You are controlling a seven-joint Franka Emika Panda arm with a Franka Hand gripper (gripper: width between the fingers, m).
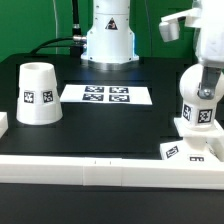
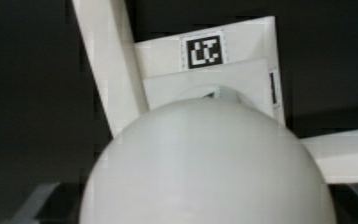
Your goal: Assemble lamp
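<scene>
The gripper sits on the bulb, which stands on the base directly below the jaws; they are clamped on the bulb. The shade, well away from the jaws, is not yet fitted.

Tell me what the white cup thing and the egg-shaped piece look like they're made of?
Shade: probably hard white plastic, matte; even color, smooth tapered walls, no gloss, with a printed tag on its side.
Bulb: likely the same plastic, faintly satin; the wrist view shows a soft sheen on its rounded surface. Could be 3D-printed; too blurred to confirm.
</scene>
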